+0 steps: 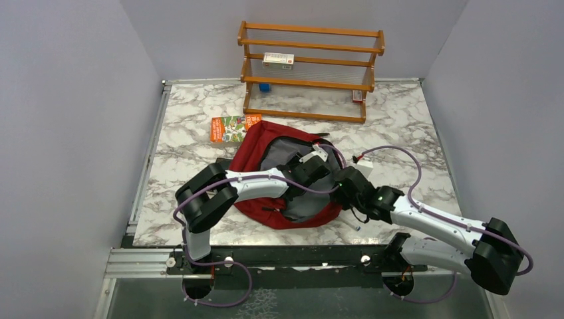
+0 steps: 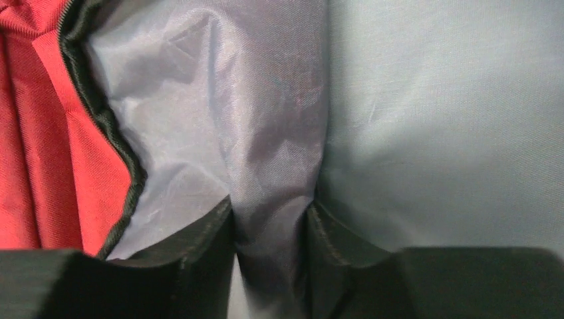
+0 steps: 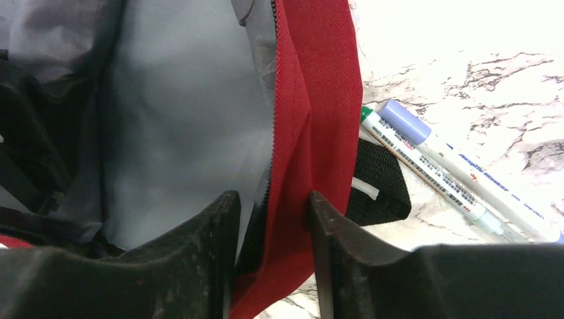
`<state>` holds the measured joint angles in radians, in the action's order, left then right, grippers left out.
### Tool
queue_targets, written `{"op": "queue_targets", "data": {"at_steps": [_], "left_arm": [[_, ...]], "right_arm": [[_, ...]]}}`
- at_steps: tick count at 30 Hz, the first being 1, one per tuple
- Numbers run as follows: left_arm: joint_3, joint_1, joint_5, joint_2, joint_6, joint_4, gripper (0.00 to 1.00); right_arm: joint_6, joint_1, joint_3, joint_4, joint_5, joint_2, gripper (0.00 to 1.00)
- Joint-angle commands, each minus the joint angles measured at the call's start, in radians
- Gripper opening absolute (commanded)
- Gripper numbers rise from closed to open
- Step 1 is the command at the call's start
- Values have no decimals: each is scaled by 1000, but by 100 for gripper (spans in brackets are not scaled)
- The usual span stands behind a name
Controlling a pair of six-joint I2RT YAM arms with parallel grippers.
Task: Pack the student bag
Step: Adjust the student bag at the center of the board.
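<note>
**Bag mouth pinched at two points**

- Nearest, at the bag's 4 o'clock corner: two markers (image 3: 432, 163) lie side by side on the bench (image 1: 399, 119), just beside a black strap. They are not yet packed.
- Mid-bench: the student bag (image 1: 256, 149) lies flat with its mouth open.
- Right fingers (image 3: 269, 206): nearly closed, clamped on the bag's red rim along the zipper edge, on the 3 o'clock side.
- Left fingers (image 2: 269, 212): narrowed onto a raised fold of the grey lining (image 2: 266, 113), inside the opening.
- Judgement: the soft mouth would probably sag shut if left alone. The two pinches likely hold it spread for loading.
- Beyond, at the bag's 11 o'clock: a colourful book (image 1: 231, 128), just beside it.
- Farthest, at 12 o'clock: a wooden rack (image 1: 309, 81) with a small box (image 1: 278, 60) on a shelf.
</note>
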<state>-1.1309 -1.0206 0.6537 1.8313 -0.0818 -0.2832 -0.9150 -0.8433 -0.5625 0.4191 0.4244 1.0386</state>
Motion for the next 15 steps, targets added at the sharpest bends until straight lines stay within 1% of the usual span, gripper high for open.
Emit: {"op": "queue_targets", "data": {"at_steps": [1, 3, 5, 7, 9, 12, 15], "left_arm": [[-4, 4, 67, 5, 5, -24, 31], [-4, 5, 76, 8, 9, -20, 21], [-7, 7, 89, 9, 13, -19, 11], [-12, 15, 91, -4, 13, -21, 0], [-26, 27, 72, -36, 13, -32, 0], [-73, 49, 34, -111, 15, -62, 0], [-147, 84, -28, -188, 20, -98, 0]], "right_arm": [[-5, -5, 10, -46, -3, -13, 39], [22, -5, -1, -50, -6, -32, 29], [44, -5, -22, -41, -4, -49, 21], [68, -5, -51, -31, -7, -67, 12], [96, -5, -84, -27, -19, -93, 2], [139, -5, -145, -30, -24, -122, 1], [194, -5, -234, -19, 7, -116, 1]]}}
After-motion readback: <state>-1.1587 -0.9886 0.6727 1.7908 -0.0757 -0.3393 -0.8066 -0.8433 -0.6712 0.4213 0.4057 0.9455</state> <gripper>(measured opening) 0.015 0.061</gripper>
